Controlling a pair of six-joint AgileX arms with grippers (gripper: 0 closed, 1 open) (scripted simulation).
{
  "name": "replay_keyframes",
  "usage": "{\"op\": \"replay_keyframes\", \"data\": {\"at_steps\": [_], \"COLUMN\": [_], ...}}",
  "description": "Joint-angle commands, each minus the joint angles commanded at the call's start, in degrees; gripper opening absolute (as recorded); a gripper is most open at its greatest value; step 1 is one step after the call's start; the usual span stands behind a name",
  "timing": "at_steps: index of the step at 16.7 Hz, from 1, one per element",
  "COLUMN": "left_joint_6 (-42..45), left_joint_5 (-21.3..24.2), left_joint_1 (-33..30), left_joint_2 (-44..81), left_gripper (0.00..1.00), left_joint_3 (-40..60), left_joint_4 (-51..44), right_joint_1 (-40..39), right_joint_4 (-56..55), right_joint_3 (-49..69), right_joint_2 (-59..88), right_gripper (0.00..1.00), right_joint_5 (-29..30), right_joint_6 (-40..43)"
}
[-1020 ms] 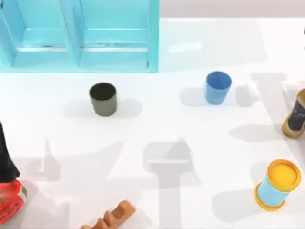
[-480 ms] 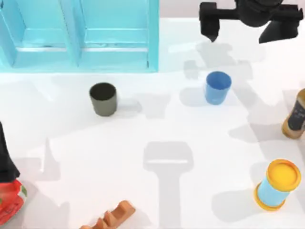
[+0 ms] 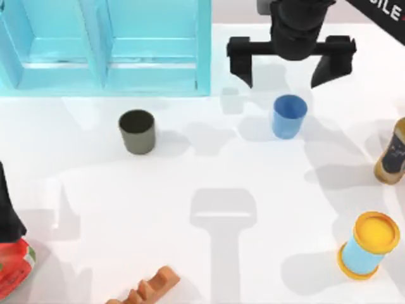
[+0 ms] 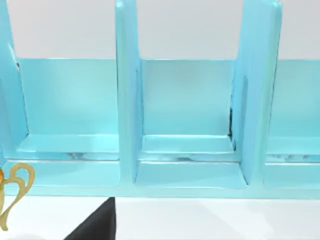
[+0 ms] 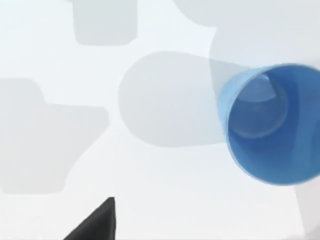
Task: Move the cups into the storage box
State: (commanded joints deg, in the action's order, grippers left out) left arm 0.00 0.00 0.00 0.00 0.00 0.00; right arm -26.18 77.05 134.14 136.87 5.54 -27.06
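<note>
The right end effector is hanging over the far part of the desk, with its two dark fingers spread wide apart and gripping nothing. It is standing just behind the blue cup in the top view and is not touching it. In the right wrist view the blue cup is standing upright, its mouth open towards the camera, on the bare white surface.

The olive-grey cup is also standing upright, well apart from the blue one, to the left, near the front edge of the storage box. The storage box is sitting at the far left of the desk, and both cups are outside it. The left wrist view is looking into the storage box, where upright dividers are making separate compartments; whether the left end effector is released or clenched, I cannot tell.

At the right edge a brown bottle is standing, and a light-blue canister with a yellow lid is near the front right.
</note>
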Motion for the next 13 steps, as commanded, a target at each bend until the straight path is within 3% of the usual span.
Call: {"op": "replay_keyframes", "data": {"at_steps": [6,13], "left_joint_6": [0.00,0.00], "left_joint_5": [0.00,0.00], "left_joint_1": [0.00,0.00], "left_joint_2": [0.00,0.00], "left_gripper": [1.00,1.00], "left_joint_3": [0.00,0.00], "left_joint_4": [0.00,0.00], "right_joint_1": [0.29,0.83], "right_joint_4": [-1.06,-15.33], "right_joint_3": [-0.87,-10.96], "right_joint_2": [0.23,4.10], "right_gripper": [1.00,1.00], "right_joint_5": [-0.04,-0.09], "right_joint_6": [0.16,0.80]}}
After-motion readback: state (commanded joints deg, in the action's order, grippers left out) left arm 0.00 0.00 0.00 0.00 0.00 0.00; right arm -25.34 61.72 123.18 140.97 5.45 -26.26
